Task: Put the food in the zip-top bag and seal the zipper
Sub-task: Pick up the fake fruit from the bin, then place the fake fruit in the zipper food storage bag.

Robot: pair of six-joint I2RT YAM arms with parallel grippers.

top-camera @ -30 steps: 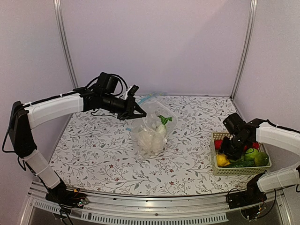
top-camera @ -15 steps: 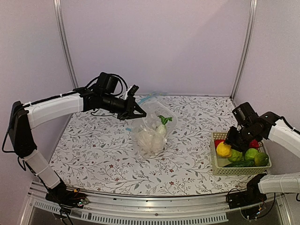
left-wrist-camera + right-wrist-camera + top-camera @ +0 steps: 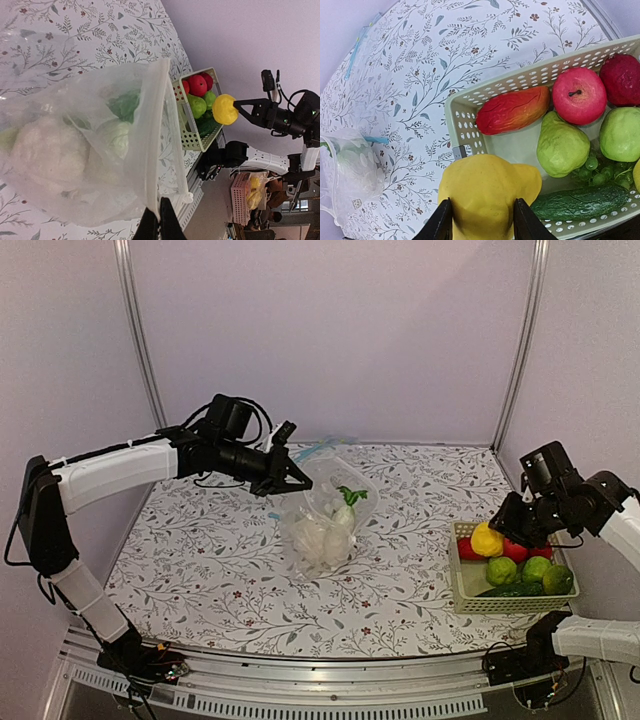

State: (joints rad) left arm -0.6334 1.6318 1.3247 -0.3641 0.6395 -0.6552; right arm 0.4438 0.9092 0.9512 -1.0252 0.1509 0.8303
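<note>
The clear zip-top bag (image 3: 325, 515) stands on the table's middle with the white cauliflower (image 3: 47, 152) and the radish with green leaves (image 3: 347, 498) inside. My left gripper (image 3: 290, 478) is shut on the bag's mouth edge (image 3: 156, 150) and holds it up and open. My right gripper (image 3: 503, 530) is shut on the yellow lemon (image 3: 487, 539) and holds it above the basket's left edge; the lemon fills the bottom of the right wrist view (image 3: 487, 195). The zipper strip (image 3: 159, 125) runs along the mouth.
A pale green basket (image 3: 462, 585) at the right table edge holds red fruits (image 3: 580, 95), green fruits (image 3: 562, 147) and a dark cucumber (image 3: 580, 202). A second blue strip (image 3: 310, 450) lies by the back wall. Metal posts stand at the back corners.
My right gripper has lifted the lemon out of the basket and raised it up. The left arm and the bag have not moved.
</note>
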